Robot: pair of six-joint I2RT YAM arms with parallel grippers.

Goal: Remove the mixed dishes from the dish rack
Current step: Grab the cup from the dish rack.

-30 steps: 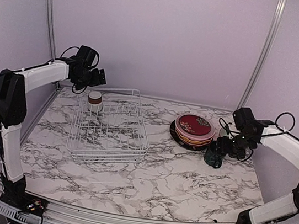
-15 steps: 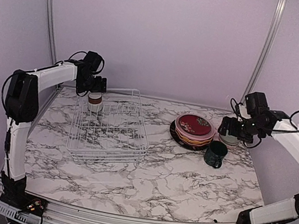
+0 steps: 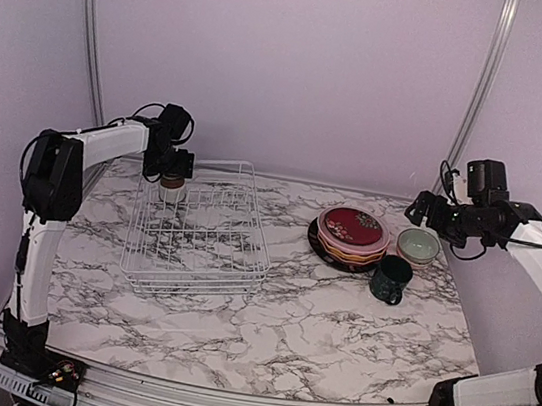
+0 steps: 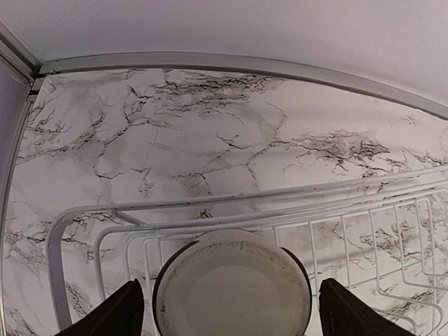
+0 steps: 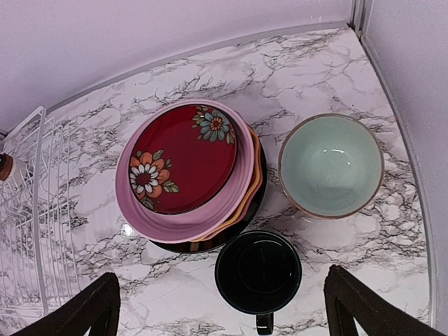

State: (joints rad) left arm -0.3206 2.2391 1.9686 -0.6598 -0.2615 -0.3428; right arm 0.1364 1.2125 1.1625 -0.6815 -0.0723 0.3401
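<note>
The white-and-brown cup (image 3: 171,190) stands upside down in the far left corner of the dish rack (image 3: 199,284). My left gripper (image 3: 174,175) hangs just above it, open. In the left wrist view the cup (image 4: 232,287) sits between the two fingers (image 4: 120,313) with a gap on each side. To the right of the rack, a stack of plates (image 3: 353,233) has the floral red plate (image 5: 183,158) on top. The pale green bowl (image 3: 417,246) and the dark green mug (image 3: 391,278) stand upright beside the stack. My right gripper (image 3: 417,212) hovers open and empty above them, with the mug (image 5: 257,271) below it.
Apart from the cup, the rack (image 4: 210,208) shows only its bare wires. It lies left of centre, close to the back wall. The metal frame post (image 3: 472,100) rises behind my right arm. Bare marble table (image 3: 312,340) stretches along the front.
My right gripper opened wider and drew back up to the right. My left gripper came down over the cup in the rack.
</note>
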